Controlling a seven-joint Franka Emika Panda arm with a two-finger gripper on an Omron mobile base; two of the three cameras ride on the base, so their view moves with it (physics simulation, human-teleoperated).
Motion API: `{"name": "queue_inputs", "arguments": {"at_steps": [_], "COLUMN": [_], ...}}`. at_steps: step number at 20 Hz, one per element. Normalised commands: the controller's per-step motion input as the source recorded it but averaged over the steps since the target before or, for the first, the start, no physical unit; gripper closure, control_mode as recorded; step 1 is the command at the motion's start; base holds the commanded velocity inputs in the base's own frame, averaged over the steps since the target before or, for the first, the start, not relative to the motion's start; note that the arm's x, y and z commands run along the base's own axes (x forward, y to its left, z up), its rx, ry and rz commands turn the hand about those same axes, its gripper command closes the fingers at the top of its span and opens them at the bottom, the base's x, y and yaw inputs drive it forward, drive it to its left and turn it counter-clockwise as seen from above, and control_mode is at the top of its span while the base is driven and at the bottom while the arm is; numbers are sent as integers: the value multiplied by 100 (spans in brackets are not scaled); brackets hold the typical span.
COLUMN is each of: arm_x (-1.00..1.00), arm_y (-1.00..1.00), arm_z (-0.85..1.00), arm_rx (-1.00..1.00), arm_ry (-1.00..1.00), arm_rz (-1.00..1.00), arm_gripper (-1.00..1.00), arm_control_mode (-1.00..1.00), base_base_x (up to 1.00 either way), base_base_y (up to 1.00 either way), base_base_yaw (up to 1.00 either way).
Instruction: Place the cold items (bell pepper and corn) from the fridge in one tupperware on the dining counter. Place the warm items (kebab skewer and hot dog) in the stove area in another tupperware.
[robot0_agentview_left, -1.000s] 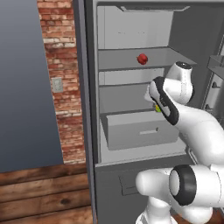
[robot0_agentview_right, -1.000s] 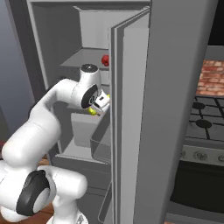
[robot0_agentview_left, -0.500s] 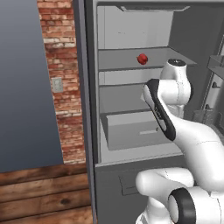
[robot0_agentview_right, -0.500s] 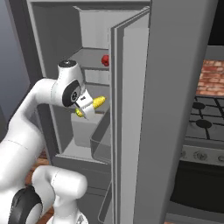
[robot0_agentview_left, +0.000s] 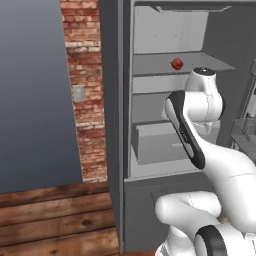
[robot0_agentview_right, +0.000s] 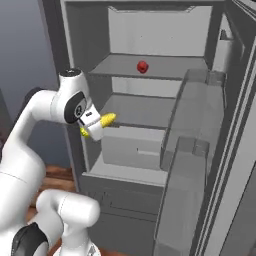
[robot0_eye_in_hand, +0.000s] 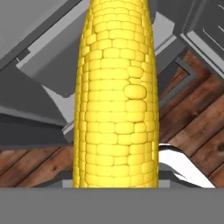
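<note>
Gripper (robot0_agentview_right: 95, 126) closed on the corn (robot0_agentview_right: 107, 119); the yellow cob sticks out from between the jaws, tip pointing toward the fridge interior, held in the air in front of the open fridge (robot0_agentview_right: 165, 60), level with the middle shelf and above the closed drawer (robot0_agentview_right: 135, 147). In the hand view the corn (robot0_eye_in_hand: 116, 94) runs lengthwise up the middle of the frame, rows of kernels plain, with grey fridge parts and wooden floor (robot0_eye_in_hand: 192, 131) beyond it; fingertips themselves are hidden by the cob, so contact points cannot be made out. In the left base view the arm blocks the gripper. Bell pepper (robot0_agentview_right: 142, 66) sits alone on the upper shelf toward the front, well apart from the corn; also seen from the left base (robot0_agentview_left: 176, 63). Fridge door (robot0_agentview_right: 200, 165) stands open at right, with clear door bins. Brick wall (robot0_agentview_left: 82, 85) left of the fridge.
</note>
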Motion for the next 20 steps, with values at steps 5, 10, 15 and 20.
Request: {"name": "queue_inputs", "arguments": {"at_steps": [5,10,15,20], "arm_x": [0,0,0,0], "arm_y": [0,0,0,0], "arm_z": [0,0,0,0], "arm_rx": [0,0,0,0], "arm_ry": [0,0,0,0], "arm_rz": [0,0,0,0], "arm_gripper": [100,100,100,100], "arm_control_mode": [100,100,100,100], "base_base_x": [-33,-58,-53,-52], "base_base_y": [80,55,45,40], "base_base_yaw": [-22,-100,-100,-100]}}
